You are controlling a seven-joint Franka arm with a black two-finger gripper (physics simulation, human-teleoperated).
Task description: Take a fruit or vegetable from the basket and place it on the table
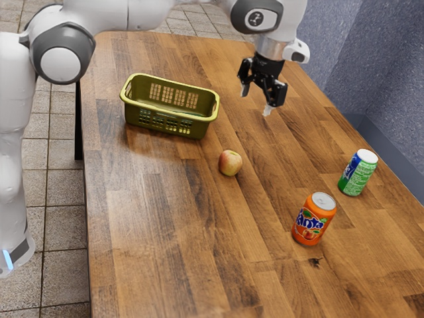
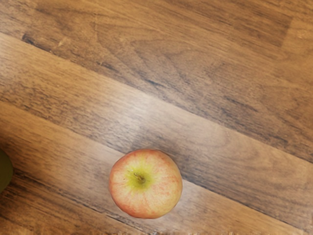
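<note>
The black gripper (image 1: 256, 103) hangs above the table with its two fingertips spread apart and nothing between them. On the wooden table (image 1: 159, 218) rests a red-and-yellow apple (image 1: 230, 163), outside the basket. The wrist view has the same apple (image 2: 145, 184) from above, its stem end up, below my hand and not touched. An olive-green basket (image 1: 169, 119) with slotted walls stands farther toward the exterior view's left; its near wall hides part of its inside, and I cannot tell what lies at the bottom.
An orange Fanta can (image 1: 314, 220) stands upright toward the exterior view's lower right. Behind it is an upright green-and-blue can (image 1: 358, 173), near the table's right edge. A dark green rounded shape (image 2: 4, 170) shows at the wrist view's edge.
</note>
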